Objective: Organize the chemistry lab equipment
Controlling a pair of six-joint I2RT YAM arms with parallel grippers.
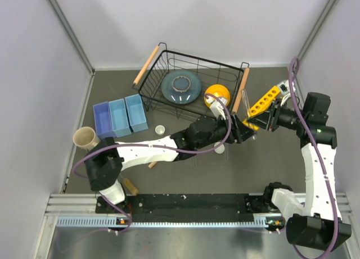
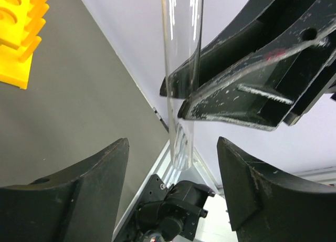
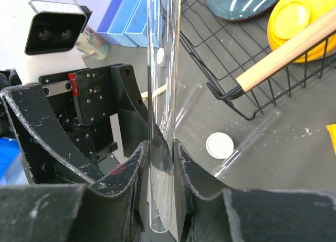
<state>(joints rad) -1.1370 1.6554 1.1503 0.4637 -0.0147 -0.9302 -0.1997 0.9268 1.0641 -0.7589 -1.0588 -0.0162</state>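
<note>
My right gripper [image 3: 160, 163] is shut on a thin clear tube [image 3: 163, 69] and holds it off the table. In the left wrist view the same tube [image 2: 181, 69] hangs between the right gripper's black fingers [image 2: 247, 95], with its rounded end over the gap of my left gripper [image 2: 173, 184]. The left gripper is open and does not touch the tube. In the top view the two grippers meet, left [image 1: 244, 130] and right [image 1: 264, 123], beside the yellow rack [image 1: 263, 104]. A white round piece [image 3: 219, 145] and another clear tube [image 3: 247, 142] lie on the table. A second white piece [image 1: 160, 130] lies further left.
The black wire basket [image 1: 225, 79] holds the grey-blue plate [image 1: 181, 86] and yellow bowl [image 1: 217, 94] at the back. Blue bins [image 1: 120, 117] and a beige cup [image 1: 84, 138] stand at the left. A wooden block [image 1: 130, 186] lies near the left arm's base.
</note>
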